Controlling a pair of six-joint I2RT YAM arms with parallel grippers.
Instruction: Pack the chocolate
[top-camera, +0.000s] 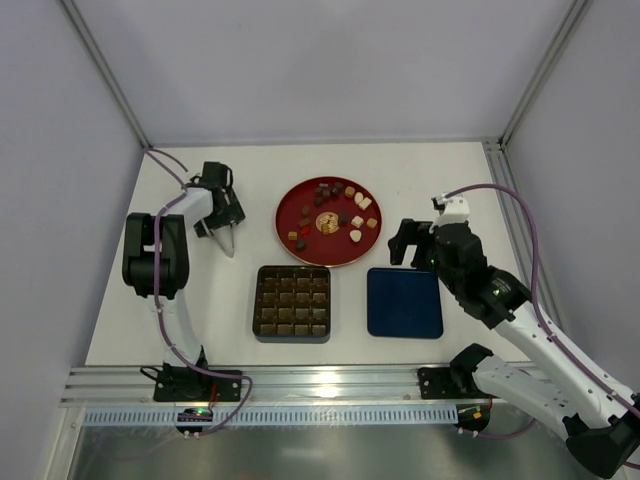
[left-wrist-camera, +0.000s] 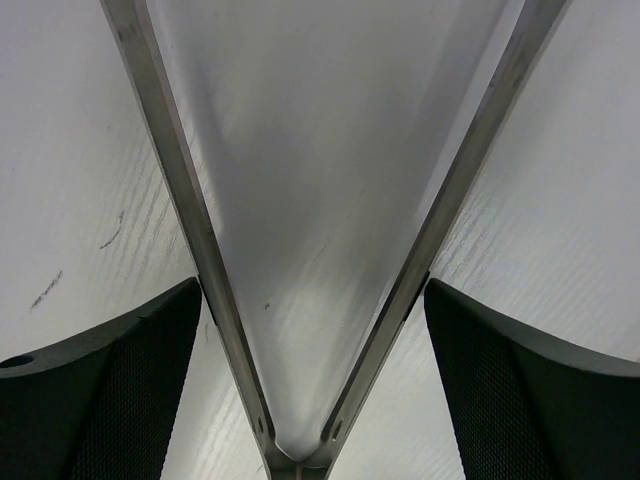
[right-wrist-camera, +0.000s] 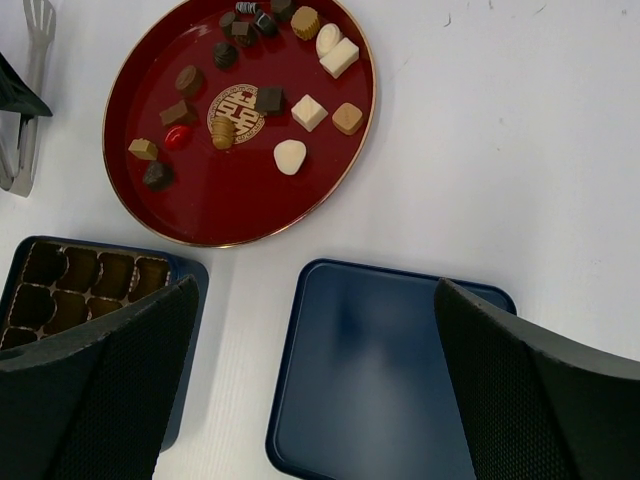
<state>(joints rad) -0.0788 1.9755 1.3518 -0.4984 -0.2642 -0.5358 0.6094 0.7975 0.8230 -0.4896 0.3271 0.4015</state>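
The chocolate (top-camera: 355, 236) lies as several small brown, cream and reddish pieces (right-wrist-camera: 290, 156) on a round red tray (top-camera: 290, 215) (right-wrist-camera: 230, 205) at the middle back. In front of the tray stands a dark blue box (top-camera: 292, 302) (right-wrist-camera: 80, 275) with brown compartments. My left gripper (top-camera: 222, 222) (left-wrist-camera: 312, 300) is open, left of the tray. It straddles metal tongs (left-wrist-camera: 172, 170) (top-camera: 229, 243) that lie on the table, with their hinge near my wrist. My right gripper (top-camera: 410, 245) (right-wrist-camera: 315, 300) is open above the dark blue lid (top-camera: 404, 302) (right-wrist-camera: 380, 370), with nothing between its fingers.
A gold emblem (right-wrist-camera: 236, 108) marks the tray's centre. The lid lies flat to the right of the box. White enclosure walls stand at the back and on both sides. A metal rail (top-camera: 330, 385) runs along the near edge.
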